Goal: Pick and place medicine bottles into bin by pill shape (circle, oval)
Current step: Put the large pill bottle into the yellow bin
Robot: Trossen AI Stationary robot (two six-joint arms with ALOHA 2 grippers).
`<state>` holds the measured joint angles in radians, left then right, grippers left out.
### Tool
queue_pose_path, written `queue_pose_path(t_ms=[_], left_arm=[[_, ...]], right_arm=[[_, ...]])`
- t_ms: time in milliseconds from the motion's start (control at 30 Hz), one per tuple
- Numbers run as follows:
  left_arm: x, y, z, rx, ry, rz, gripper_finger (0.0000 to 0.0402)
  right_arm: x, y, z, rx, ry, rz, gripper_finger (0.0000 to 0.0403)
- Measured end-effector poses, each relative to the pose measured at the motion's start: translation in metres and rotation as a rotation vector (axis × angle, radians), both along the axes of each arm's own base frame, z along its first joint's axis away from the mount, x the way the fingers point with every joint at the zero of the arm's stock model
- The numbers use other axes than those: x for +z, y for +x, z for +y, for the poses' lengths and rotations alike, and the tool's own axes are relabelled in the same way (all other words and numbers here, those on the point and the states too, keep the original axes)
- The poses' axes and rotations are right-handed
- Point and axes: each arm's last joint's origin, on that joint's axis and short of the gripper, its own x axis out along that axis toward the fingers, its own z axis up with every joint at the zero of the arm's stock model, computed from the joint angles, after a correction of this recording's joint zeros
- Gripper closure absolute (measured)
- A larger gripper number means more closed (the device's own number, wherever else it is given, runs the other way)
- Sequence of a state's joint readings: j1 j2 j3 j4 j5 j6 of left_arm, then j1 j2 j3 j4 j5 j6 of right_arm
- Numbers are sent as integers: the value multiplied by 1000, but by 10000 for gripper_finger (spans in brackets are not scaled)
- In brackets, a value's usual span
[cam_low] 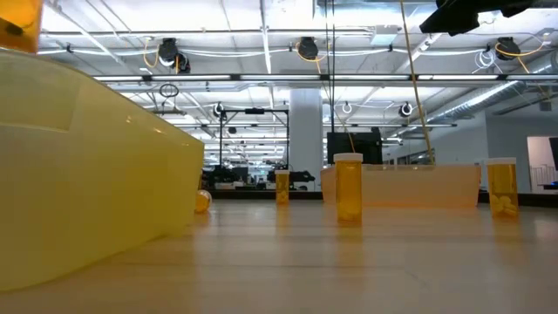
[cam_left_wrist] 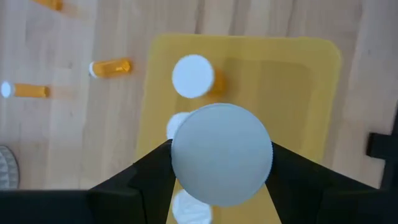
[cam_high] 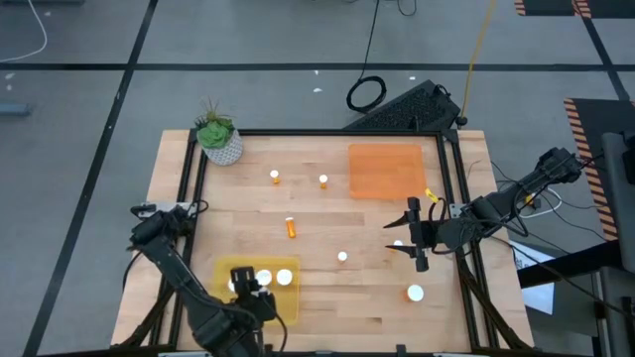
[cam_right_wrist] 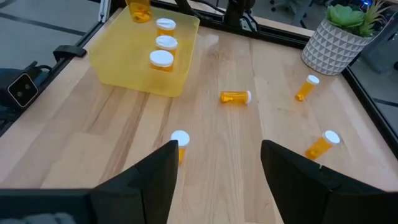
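Gripping: the left gripper (cam_left_wrist: 221,163) is clamped on a wide-capped medicine bottle (cam_left_wrist: 221,163), held upright with its white cap facing up, above the yellow tray (cam_high: 290,302).
Yellow tray: at the near left of the wooden table (cam_high: 327,297); the right wrist view shows three more bottles (cam_right_wrist: 161,59) standing upright inside it in a row.
Orange tray (cam_high: 385,171): at the far right of the table; nothing visible inside.
Lying bottle (cam_high: 291,227): on its side near the table's middle, long axis running near to far, cap toward the far edge.
Standing bottles on bare wood: five counted from above, two at the far side (cam_high: 275,177) (cam_high: 323,180), one near the middle (cam_high: 342,257), one close beside the right gripper, one at the near right (cam_high: 415,293).
Right gripper (cam_high: 416,239): fingers apart, holding nothing, over the table's right side below the orange tray.
Plant pot (cam_high: 219,139): white, at the far left corner.
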<state>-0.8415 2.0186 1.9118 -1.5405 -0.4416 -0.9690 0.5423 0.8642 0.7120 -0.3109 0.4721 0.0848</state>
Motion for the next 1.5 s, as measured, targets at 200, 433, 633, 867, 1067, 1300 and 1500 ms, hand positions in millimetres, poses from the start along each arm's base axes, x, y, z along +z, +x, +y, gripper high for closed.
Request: queue_pose_path(t_ms=[200,433,633,867,1067,1300,1500], left_arm=[[0,-13,-12,23,-21,-24,179],[-17,-28,-22,49,-9,-37,179],[-20,-24,-19,32,0,-42,179],[-29,-32,-7,50,-25,-92,179],[-38,-49,10,56,-133,-177,179],[-65,-63,29,37,-229,-227,179],[-91,-68,34,34,-257,-207,179]], right_arm=[[1,0,0,0,6,-10,181],[2,1,1,3,16,-21,181],[4,2,1,13,9,-40,181],[4,2,2,31,13,-39,181],[4,2,2,39,18,-38,181],[4,2,2,26,45,-37,181],[4,2,2,24,48,-37,181]])
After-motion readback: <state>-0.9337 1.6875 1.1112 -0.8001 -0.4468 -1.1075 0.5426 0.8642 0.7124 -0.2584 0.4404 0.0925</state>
